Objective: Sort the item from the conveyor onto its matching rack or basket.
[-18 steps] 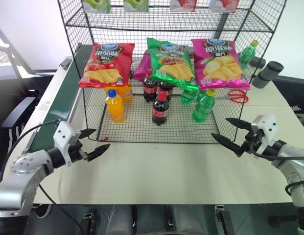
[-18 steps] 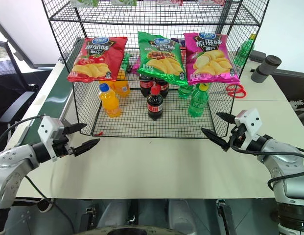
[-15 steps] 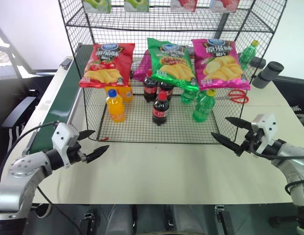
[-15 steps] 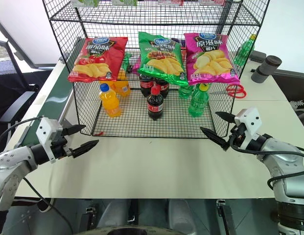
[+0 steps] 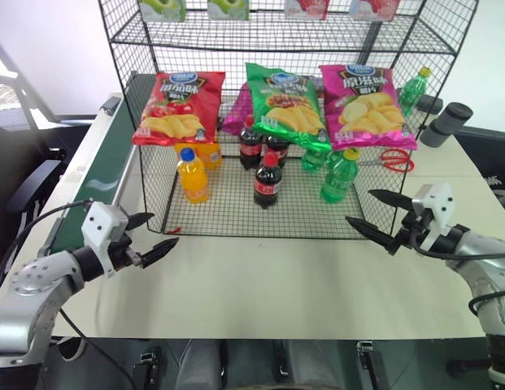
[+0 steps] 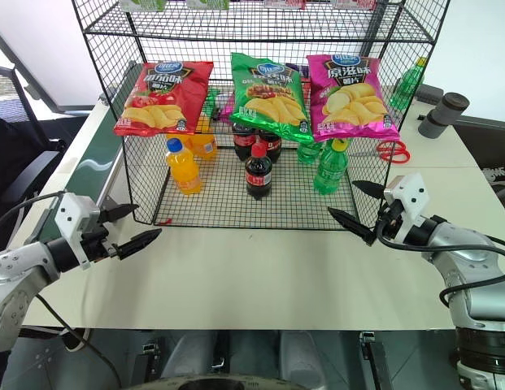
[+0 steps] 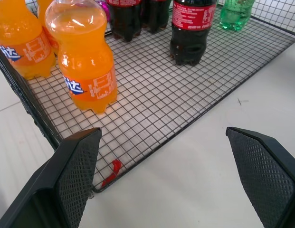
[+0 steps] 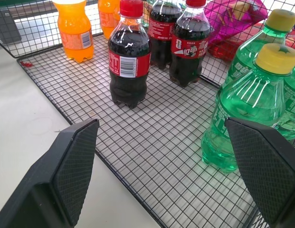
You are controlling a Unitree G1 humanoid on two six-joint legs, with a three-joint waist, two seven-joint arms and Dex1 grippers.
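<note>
Two grippers: left gripper (image 5: pixel 152 235) and right gripper (image 5: pixel 377 216) hover over the white desk (image 5: pixel 268 284), fingers apart, nothing held.
Cola bottle (image 5: pixel 267 181): upright on the rack (image 5: pixel 236 221) mesh tray, in front of two more colas.
Look: dark drink, red cap, red label with white lettering.
Handling: likely full, so fairly heavy; stiff, smooth plastic, perhaps slippery.
Hold: best across the labelled body, below the shoulder.
Conveyor (image 5: pixel 93 187): left of the rack.
</note>
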